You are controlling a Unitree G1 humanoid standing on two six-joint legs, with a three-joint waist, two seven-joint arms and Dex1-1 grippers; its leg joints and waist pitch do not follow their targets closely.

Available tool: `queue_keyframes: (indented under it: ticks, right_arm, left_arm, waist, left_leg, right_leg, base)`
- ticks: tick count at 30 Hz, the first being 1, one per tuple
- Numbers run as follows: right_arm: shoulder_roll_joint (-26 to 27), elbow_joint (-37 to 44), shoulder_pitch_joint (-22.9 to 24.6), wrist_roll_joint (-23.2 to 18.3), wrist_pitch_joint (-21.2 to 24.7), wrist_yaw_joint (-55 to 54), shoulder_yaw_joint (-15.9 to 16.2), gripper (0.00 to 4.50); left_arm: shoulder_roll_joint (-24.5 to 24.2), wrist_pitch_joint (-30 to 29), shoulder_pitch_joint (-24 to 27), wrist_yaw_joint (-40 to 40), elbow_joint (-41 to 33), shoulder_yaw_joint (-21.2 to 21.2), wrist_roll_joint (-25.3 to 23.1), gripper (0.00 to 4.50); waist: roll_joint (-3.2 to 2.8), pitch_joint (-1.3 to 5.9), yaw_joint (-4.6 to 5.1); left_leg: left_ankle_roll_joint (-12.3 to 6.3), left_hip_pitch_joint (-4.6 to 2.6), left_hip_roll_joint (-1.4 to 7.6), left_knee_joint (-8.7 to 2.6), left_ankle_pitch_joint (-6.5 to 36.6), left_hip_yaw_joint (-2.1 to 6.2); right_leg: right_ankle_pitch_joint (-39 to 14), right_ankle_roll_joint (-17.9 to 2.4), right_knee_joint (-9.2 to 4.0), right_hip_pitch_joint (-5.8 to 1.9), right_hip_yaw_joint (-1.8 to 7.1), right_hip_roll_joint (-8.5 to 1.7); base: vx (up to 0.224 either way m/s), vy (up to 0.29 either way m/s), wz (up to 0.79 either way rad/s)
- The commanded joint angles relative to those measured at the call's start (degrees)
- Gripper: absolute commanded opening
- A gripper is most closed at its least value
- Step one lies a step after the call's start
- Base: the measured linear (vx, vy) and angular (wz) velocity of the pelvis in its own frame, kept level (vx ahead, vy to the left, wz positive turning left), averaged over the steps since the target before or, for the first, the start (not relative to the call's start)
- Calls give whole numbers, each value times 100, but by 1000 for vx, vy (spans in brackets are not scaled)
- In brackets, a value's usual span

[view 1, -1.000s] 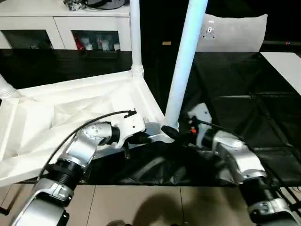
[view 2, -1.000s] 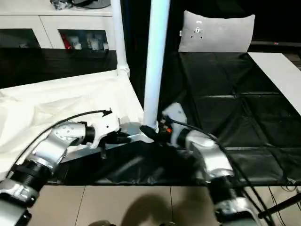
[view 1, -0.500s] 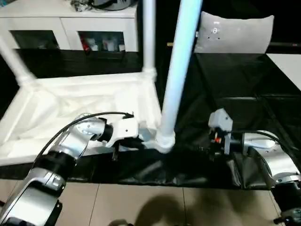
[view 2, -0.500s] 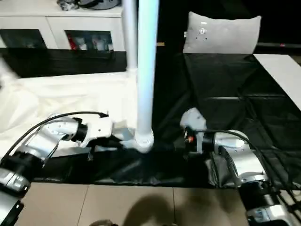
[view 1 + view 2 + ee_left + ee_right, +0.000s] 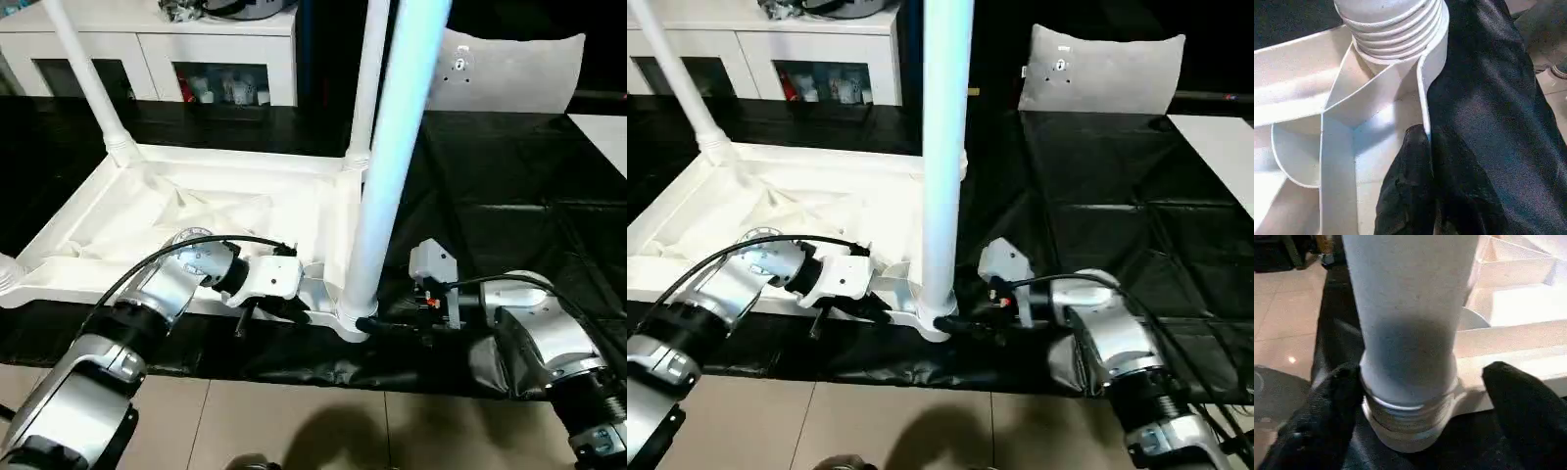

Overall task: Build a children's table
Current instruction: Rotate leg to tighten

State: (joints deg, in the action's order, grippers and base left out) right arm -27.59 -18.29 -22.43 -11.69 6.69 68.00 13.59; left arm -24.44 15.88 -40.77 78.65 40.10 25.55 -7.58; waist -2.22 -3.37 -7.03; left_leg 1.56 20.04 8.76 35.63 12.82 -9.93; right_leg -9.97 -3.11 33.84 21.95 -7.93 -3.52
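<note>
Our table top [image 5: 211, 211] lies upside down on the black sheet [image 5: 509, 206], with three legs standing, a fourth at the left corner. Our left gripper [image 5: 1422, 161] pinches the rim; our right gripper [image 5: 1410, 396] is spread around the near leg [image 5: 387, 186], probably screwing.

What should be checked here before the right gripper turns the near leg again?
1. Left gripper shut on the table top's rim: ok.
2. Right gripper open, fingers either side of the near leg: ok.
3. Right fingers gripping the leg: not ok.
4. Leg fully screwed into the corner socket: not ok, threads show.
5. Leg upright: ok.
6. Two far legs standing: ok.
</note>
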Motion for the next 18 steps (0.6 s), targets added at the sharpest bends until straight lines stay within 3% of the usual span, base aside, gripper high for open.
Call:
queue_keyframes:
  ticks: [1,10,18]
  right_arm:
    - [36,4,-100,-118,89,126,-17,388]
    - [118,-137,-112,-201,149,224,-42,300]
    - [164,-64,-22,-233,293,253,-5,274]
  left_arm:
    - [58,254,-77,246,36,240,-126,0]
    - [18,398,-135,267,226,251,-192,0]
    - [42,365,-88,210,271,185,-132,0]
  waist:
    - [-36,396,22]
    - [-28,376,8]
    - [-38,364,12]
  left_leg:
    - [-347,-21,582,-462,892,237]
    - [-301,-31,585,-478,980,239]
    - [-270,-32,583,-491,1043,240]
  right_leg:
    - [-1609,-758,-457,-300,478,-729]
    - [-1889,-653,-498,-285,474,-733]
    - [-2000,-624,-514,-281,472,-730]
  base:
    - [0,0,0]
    - [0,0,0]
    - [0,0,0]
